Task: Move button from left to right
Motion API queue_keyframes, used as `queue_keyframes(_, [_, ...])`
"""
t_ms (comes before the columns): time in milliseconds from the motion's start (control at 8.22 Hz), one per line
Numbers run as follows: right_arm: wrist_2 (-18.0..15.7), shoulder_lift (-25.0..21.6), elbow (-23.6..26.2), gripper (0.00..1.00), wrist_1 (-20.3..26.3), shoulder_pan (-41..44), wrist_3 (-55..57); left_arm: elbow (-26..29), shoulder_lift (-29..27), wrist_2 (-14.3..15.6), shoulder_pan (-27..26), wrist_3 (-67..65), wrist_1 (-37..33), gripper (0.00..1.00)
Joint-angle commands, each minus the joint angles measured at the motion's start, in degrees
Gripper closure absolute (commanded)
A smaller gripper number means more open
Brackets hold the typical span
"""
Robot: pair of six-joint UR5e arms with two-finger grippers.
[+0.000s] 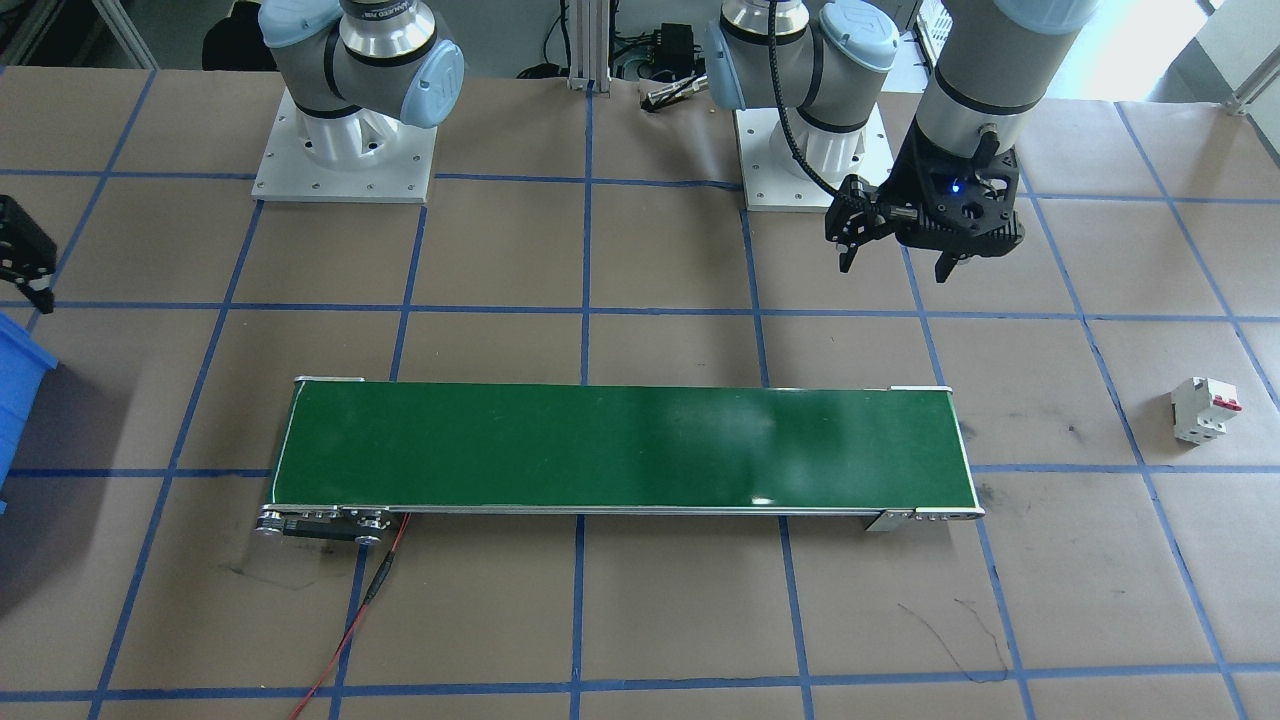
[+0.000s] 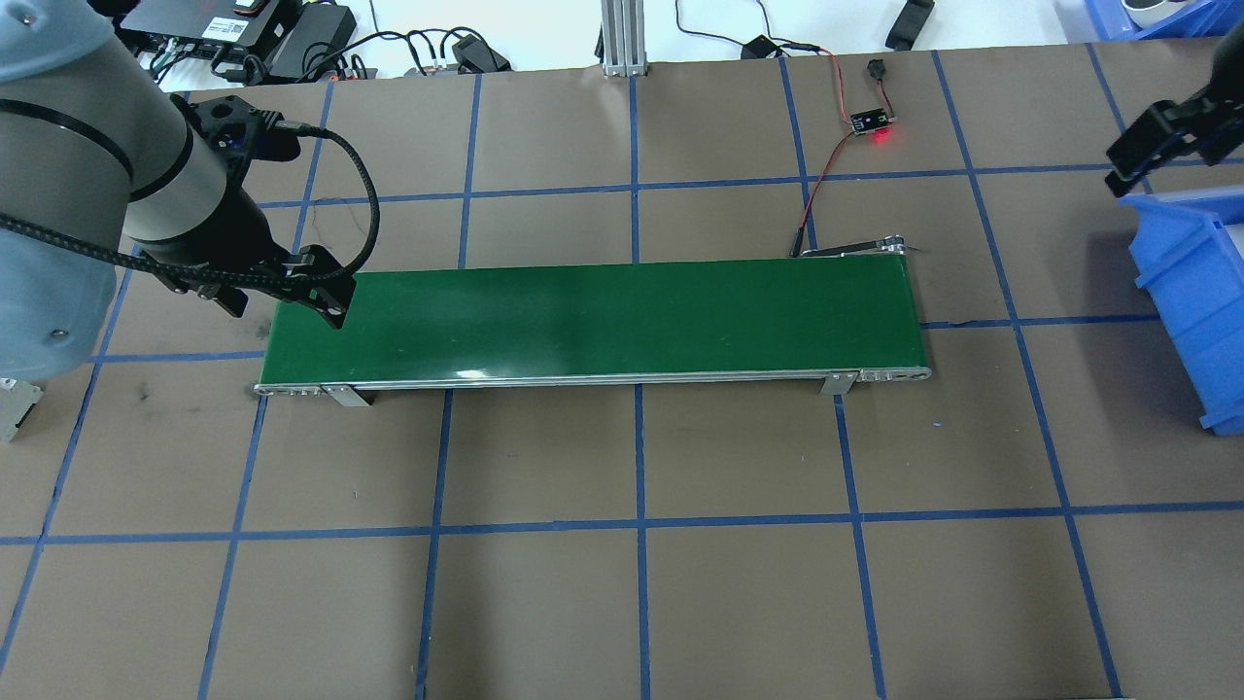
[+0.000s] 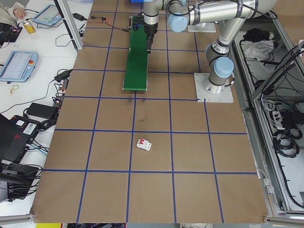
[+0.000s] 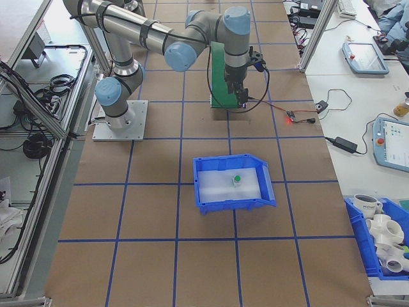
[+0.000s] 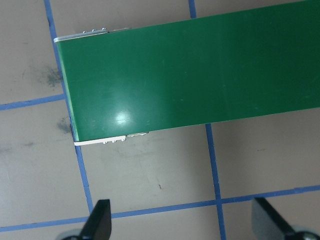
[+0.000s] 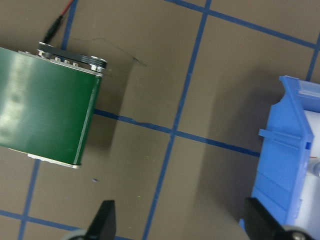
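Table: brown paper [image 2: 739,603] is covering the whole top, and blue tape lines [image 2: 641,457] are dividing it into large squares; dark scuffs are showing near the belt's ends.
Conveyor: a long green belt [image 1: 620,445] is lying flat across the middle of the table, nothing resting on it, with a red-and-black wire [image 1: 370,600] trailing from the roller end.
Button: the button [image 4: 236,179], green cap up, is sitting inside the blue bin [image 4: 211,198] on the robot's right side of the table, on the bin's pale floor, seen in the right-side view and partly at the right wrist view's edge.
Left gripper: the left gripper [image 1: 895,260] is hanging near the belt's left end, its two fingers [image 5: 98,220] spread wide and nothing between them.
Right gripper: the right gripper [image 2: 1132,175] is hovering over the gap between the belt's right end and the bin, fingers [image 6: 104,222] parted, holding nothing.
Circuit breaker: a white circuit breaker [image 1: 1205,408] with a red lever is lying on the paper well apart from the belt, out past the left arm.
Electronics: a small board [image 2: 872,122] with a red light glowing is sitting on the table behind the belt.
Room: white benches are running along the far side, carrying teach pendants [image 3: 19,64], cables and power bricks; aluminium frame posts [image 2: 619,34] are standing at the table edge; a second blue bin [image 4: 380,246] of white pipe fittings is sitting on one bench.
Arm bases: two grey mounting plates [image 1: 345,160] are bolted to the table top.
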Motion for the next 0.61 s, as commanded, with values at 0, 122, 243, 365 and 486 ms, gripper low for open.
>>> queue_keyframes(0, [-0.55, -1.59, -0.04, 0.0, 2.83, 11.46, 17.21, -2.15, -1.04, -0.15, 0.32, 0.42, 1.65, 0.0])
queue_keyframes(122, [-1.77, -1.59, 0.05, 0.0, 3.27, 15.33, 22.06, -2.07, -1.04, 0.29, 0.06, -0.27, 1.65, 0.0])
queue_keyframes(243, [-2.82, -1.51, 0.05, 0.0, 3.1, 17.63, 23.33, -2.24, -1.3, 0.21, 0.14, -0.11, 2.17, 0.0])
queue_keyframes(365, [-2.66, -1.5, 0.05, 0.0, 3.1, 19.57, 25.34, -2.86, -1.04, 0.38, 0.23, -0.37, 2.27, 0.0])
queue_keyframes(486, [-3.09, -1.42, 0.14, 0.0, 3.53, 20.37, 25.71, -2.95, -0.25, 0.47, 0.15, -0.54, 2.35, 0.0])
